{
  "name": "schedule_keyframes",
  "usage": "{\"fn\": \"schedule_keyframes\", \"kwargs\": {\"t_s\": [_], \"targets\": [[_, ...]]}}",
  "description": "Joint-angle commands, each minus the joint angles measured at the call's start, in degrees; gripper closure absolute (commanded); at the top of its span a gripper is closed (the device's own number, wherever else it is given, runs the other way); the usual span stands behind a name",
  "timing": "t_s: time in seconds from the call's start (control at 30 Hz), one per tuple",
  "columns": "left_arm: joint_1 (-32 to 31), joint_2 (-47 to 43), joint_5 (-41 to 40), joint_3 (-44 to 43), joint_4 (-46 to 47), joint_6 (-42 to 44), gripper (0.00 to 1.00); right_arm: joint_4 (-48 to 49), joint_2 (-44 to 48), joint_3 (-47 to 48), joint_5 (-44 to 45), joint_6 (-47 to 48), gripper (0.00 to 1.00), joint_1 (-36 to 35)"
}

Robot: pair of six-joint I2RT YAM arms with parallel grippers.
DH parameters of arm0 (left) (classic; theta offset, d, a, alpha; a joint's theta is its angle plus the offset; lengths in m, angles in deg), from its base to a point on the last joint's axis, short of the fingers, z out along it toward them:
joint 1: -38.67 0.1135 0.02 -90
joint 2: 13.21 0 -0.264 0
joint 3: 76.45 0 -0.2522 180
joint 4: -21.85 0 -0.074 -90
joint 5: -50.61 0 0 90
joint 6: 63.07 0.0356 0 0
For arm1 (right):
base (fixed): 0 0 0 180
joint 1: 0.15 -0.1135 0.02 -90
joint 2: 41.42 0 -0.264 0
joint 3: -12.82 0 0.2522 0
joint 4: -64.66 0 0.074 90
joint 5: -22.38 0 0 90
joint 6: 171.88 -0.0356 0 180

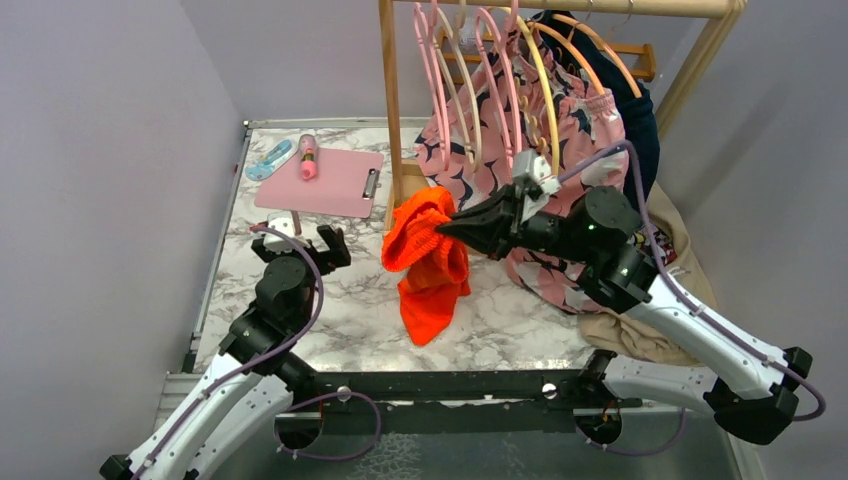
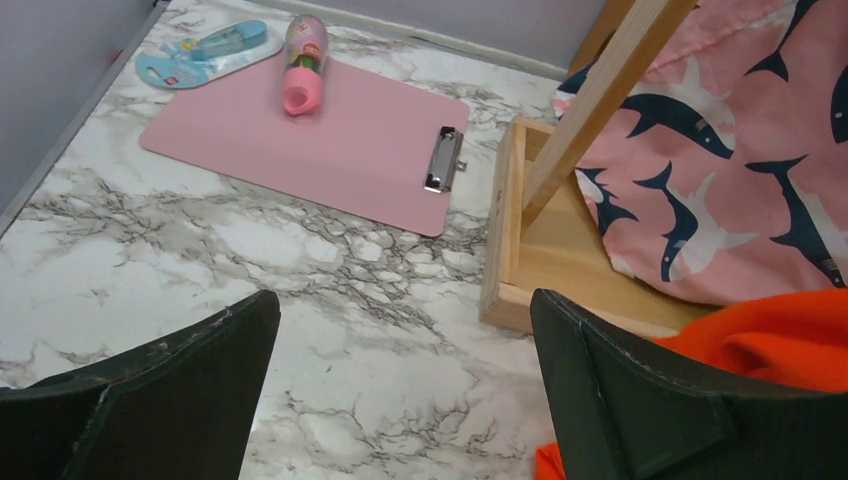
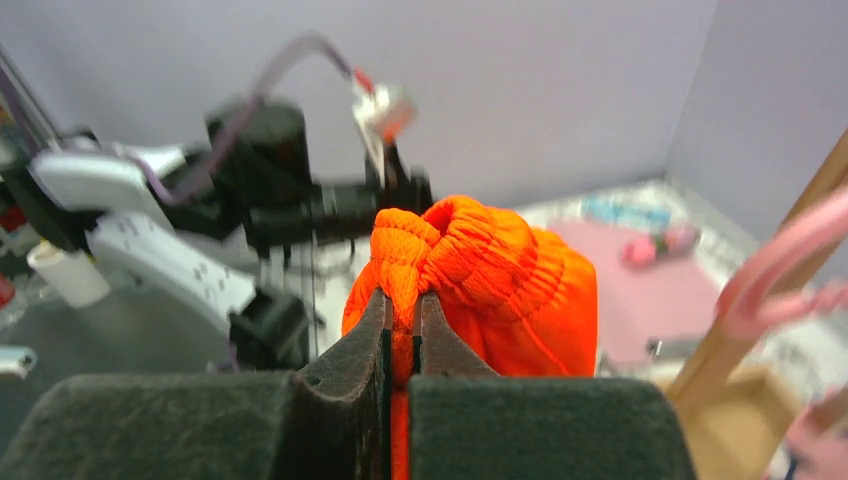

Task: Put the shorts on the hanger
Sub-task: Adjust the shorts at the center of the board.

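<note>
Plainly, the job is at an early stage. In the top view the right tool (image 1: 447, 224) is clamped on a bunched fold of the orange shorts (image 1: 432, 270) and holds them up over the middle of the table (image 1: 340, 300), just in front of the wooden rack (image 1: 390, 110). Their lower end hangs toward the marble, and I cannot tell whether it touches. The pale-yellow hanger (image 1: 547, 90) hangs from the rack's rail at the far edge, among the pink hangers (image 1: 440, 80) and against the shark-pattern shorts (image 1: 590, 130); nothing grips it, and the orange fabric is well below it. The left tool (image 1: 300, 240) hovers over the left side of the table, near the pink clipboard (image 1: 320, 180), spread wide and empty. The left wrist view confirms this: its two fingers (image 2: 160, 390) stand far apart with only bare marble between them. The clipboard and a pink bottle (image 2: 303, 65) lie toward the far-left corner, and orange cloth shows right beside the right-hand finger. In the right wrist view the jaws are pinched tight on a ridge of gathered, ribbed cloth, probably the waistband, which bulges above the tips. So the pick-up looks done. The hanger has yet to be taken or steadied, and the shorts have yet to be spread and draped over it.
</note>
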State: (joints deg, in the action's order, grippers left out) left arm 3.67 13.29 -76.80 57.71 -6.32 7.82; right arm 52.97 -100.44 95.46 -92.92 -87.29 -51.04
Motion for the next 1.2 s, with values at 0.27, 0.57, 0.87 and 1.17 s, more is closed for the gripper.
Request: {"fn": "schedule_keyframes", "kwargs": {"t_s": [0.27,0.57,0.87,1.17], "targets": [[-0.2,5.3,18.5,1.9,8.5,-0.2,0.01,4.1,6.0,-28.9,4.4,-8.9,0.99,-0.1],[-0.3,7.7,37.9,0.2,8.9,-2.8,0.01,1.1,6.4,-29.9,11.2,-7.0,0.99,-0.1],[-0.2,12.5,44.1,-2.7,-5.1,-17.5,0.02,1.3,6.6,-32.3,18.8,-7.2,0.99,-0.1],[-0.3,9.8,53.4,-3.0,-11.1,-20.1,0.07,2.4,6.1,-34.5,20.4,-8.1,0.99,-0.1]]}}
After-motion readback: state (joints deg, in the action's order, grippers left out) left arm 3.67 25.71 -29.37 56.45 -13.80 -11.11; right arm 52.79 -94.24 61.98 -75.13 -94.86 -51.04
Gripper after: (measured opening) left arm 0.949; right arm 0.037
